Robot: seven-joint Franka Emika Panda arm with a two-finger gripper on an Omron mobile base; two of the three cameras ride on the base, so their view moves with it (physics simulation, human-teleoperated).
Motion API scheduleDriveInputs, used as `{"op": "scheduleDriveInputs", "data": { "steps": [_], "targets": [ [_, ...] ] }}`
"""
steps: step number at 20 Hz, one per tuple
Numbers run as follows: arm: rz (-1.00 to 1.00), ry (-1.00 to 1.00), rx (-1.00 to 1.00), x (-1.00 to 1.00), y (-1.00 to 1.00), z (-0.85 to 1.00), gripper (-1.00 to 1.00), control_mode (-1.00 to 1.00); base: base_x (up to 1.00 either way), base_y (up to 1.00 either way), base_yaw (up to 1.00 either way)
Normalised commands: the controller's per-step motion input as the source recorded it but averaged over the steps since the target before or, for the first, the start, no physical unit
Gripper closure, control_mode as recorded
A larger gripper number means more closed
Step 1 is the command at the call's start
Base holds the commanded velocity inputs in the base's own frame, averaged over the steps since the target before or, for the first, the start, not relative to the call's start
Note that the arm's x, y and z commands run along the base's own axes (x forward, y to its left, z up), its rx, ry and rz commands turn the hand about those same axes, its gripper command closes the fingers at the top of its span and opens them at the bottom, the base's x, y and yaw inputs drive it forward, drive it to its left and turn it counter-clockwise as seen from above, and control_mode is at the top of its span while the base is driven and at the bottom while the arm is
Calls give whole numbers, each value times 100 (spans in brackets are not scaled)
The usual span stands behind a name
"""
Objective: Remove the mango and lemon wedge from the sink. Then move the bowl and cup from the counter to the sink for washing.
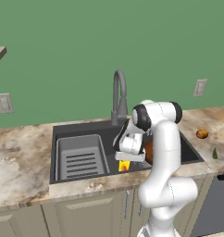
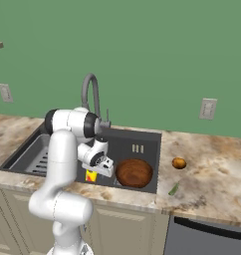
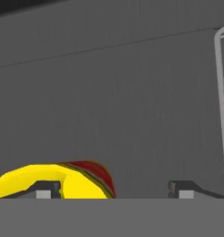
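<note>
My gripper (image 1: pixel 126 159) hangs low inside the dark grey sink (image 1: pixel 86 132), near its front wall. Its fingers stand wide apart in the hand view, so the gripper (image 3: pixel 116 189) is open. The yellow cup (image 3: pixel 63 180) lies by the left fingertip (image 3: pixel 48 189), not clamped. It shows just under the hand in the base views, cup (image 1: pixel 124 165) (image 2: pixel 91 175). The reddish-brown bowl (image 2: pixel 134 173) rests in the basin to the right of the cup, partly hidden by my arm in the left base view. The mango (image 2: pixel 179 163) and lemon wedge (image 2: pixel 173 189) lie on the counter (image 2: pixel 212 169) right of the sink.
A lighter grey slotted tray insert (image 1: pixel 81 157) fills the sink's left part. The gooseneck faucet (image 1: pixel 119 95) rises behind the basin, close to my arm. A wall outlet (image 2: pixel 208 108) sits above the right counter. A dark appliance top (image 2: pixel 207 234) is below the counter at right.
</note>
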Motion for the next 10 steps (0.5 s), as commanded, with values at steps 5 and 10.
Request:
{"op": "scheduleDriveInputs", "data": {
  "steps": [5, 10],
  "targets": [
    [0, -3, 0, -24, 4, -5, -100, -100, 0, 0, 0],
    [0, -6, 0, -28, 9, 0, -100, -100, 0, 0, 0]
  ]
}}
